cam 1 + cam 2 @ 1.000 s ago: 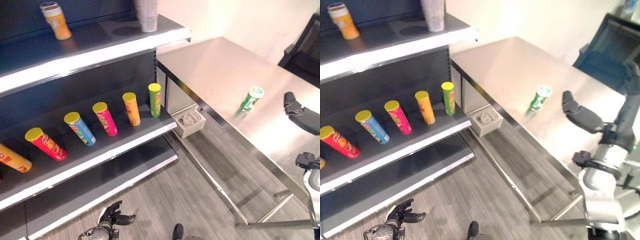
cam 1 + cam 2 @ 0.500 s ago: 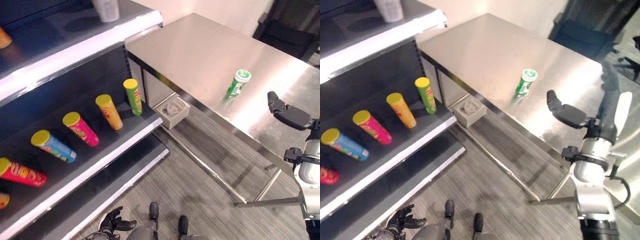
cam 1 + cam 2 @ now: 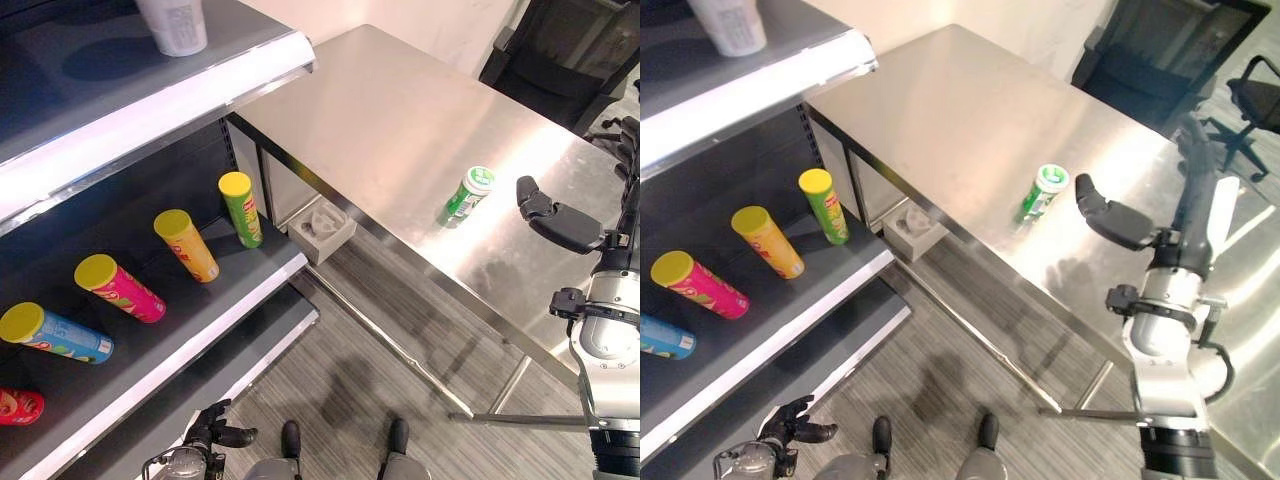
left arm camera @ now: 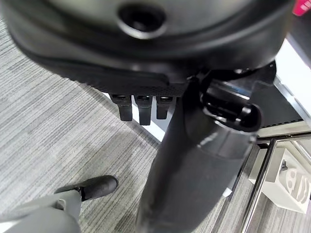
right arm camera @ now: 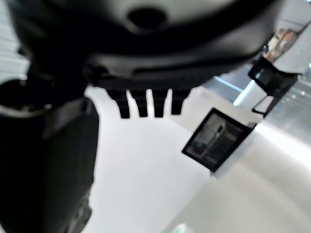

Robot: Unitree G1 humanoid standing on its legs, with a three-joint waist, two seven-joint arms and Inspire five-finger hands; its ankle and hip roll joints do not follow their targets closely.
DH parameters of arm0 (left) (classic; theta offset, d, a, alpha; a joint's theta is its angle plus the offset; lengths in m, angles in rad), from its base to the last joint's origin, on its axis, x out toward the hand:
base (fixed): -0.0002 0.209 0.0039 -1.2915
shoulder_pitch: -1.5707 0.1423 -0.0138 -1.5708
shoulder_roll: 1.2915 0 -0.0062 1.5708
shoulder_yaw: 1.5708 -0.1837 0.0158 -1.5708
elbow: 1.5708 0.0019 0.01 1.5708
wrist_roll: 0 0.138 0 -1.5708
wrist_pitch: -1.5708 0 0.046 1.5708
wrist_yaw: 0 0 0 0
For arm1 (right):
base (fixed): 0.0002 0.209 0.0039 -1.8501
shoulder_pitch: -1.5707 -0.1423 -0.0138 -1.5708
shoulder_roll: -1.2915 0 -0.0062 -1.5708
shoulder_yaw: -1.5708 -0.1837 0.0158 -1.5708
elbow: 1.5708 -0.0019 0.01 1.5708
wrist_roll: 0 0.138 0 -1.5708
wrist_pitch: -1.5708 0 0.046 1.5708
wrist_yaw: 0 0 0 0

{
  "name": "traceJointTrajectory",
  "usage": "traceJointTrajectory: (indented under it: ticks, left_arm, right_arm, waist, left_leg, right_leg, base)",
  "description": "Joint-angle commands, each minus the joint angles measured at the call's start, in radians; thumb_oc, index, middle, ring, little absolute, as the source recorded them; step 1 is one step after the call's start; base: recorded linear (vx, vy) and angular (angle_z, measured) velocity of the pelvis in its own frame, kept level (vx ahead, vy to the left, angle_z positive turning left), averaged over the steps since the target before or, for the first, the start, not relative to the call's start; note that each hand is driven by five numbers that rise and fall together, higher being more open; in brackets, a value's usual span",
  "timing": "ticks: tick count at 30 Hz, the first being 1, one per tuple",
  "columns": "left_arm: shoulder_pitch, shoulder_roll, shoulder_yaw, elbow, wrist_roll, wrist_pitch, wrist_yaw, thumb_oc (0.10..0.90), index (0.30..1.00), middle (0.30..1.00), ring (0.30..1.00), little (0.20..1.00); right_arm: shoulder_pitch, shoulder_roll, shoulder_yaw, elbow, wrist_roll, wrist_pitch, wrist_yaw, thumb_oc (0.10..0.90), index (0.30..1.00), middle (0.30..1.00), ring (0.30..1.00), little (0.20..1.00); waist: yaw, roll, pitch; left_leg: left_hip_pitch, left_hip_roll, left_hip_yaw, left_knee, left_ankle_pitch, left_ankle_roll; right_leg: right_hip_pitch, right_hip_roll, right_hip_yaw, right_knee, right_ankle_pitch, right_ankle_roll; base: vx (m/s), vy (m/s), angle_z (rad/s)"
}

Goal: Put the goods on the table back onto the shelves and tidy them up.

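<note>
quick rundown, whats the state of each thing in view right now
green can: upright on the steel table, untouched
right robot hand: open, beside the can, apart from it
left robot hand: open, low by the floor
tubes on the middle shelf: standing in a row

Grey wood-grain floor [image 3: 380, 390] is running beneath a stainless steel bench [image 3: 400, 110]; dark shelving [image 3: 150, 330] with pale edge strips is standing just beside it; black office chairs [image 3: 1140, 60] are sitting against a pale wall [image 3: 440, 20].

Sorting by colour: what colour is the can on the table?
Green can with a white lid, clearest in the right eye view.
</note>
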Motion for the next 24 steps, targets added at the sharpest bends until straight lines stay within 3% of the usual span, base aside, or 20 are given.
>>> traceJointTrajectory:
  ticks: [1,3,11,19,24]
  left_arm:
    - [0.032,0.002,0.011,-0.02,0.025,-0.037,-0.001,0.8,0.9,0.9,0.9,0.9]
    - [0.043,-0.007,0.013,-0.016,0.013,-0.036,-0.01,0.8,0.9,0.9,0.9,0.9]
    - [0.073,-0.025,0.013,-0.009,0.017,-0.036,-0.038,0.8,0.9,0.9,0.9,0.9]
    - [0.085,-0.027,0.003,-0.009,0.025,-0.042,-0.048,0.8,0.9,0.9,0.9,0.9]
    - [0.084,-0.026,-0.003,-0.01,0.021,-0.042,-0.04,0.8,0.9,0.9,0.9,0.9]
  right_arm:
    - [-0.05,-0.08,-0.066,-0.021,0.017,-0.063,0.015,0.8,0.9,0.9,0.9,0.9]
    - [-0.02,-0.097,-0.038,-0.017,0.069,-0.07,0.087,0.8,0.9,0.9,0.9,0.9]
    - [0.053,-0.111,0.003,-0.001,0.098,-0.073,0.195,0.8,0.9,0.9,0.9,0.9]
    - [0.049,-0.081,0.04,0.071,0.085,-0.07,0.206,0.8,0.9,0.9,0.9,0.9]
    - [-0.007,-0.048,0.056,0.107,0.04,-0.061,0.146,0.8,0.9,0.9,0.9,0.9]
  waist:
    - [0.004,-0.004,-0.096]
    - [0.005,-0.004,-0.1]
    - [0.006,0.011,-0.103]
    - [0.013,0.03,-0.103]
    - [0.024,0.039,-0.099]
  left_leg:
    - [0.003,0.061,0.007,0.003,-0.096,-0.065]
    - [0.001,0.089,-0.008,0.003,-0.09,-0.084]
    - [0.005,0.122,-0.012,0.003,-0.085,-0.108]
    - [0.005,0.124,-0.017,0.003,-0.084,-0.113]
    - [0.006,0.118,-0.021,0.003,-0.087,-0.109]
  right_leg:
    - [0.003,0.044,-0.029,0.046,-0.02,-0.007]
    - [0.035,0.061,-0.059,0.03,-0.032,-0.019]
    - [0.068,0.084,-0.09,0.017,-0.067,-0.034]
    - [0.084,0.084,-0.106,0.017,-0.08,-0.04]
    - [0.085,0.079,-0.111,0.017,-0.081,-0.038]
  base:
    - [0.16,-0.238,0.61]
    - [0.07,-0.219,0.15]
    - [0.03,-0.083,0.1]
    - [0.03,-0.005,0.06]
    - [0.0,0.007,0.0]
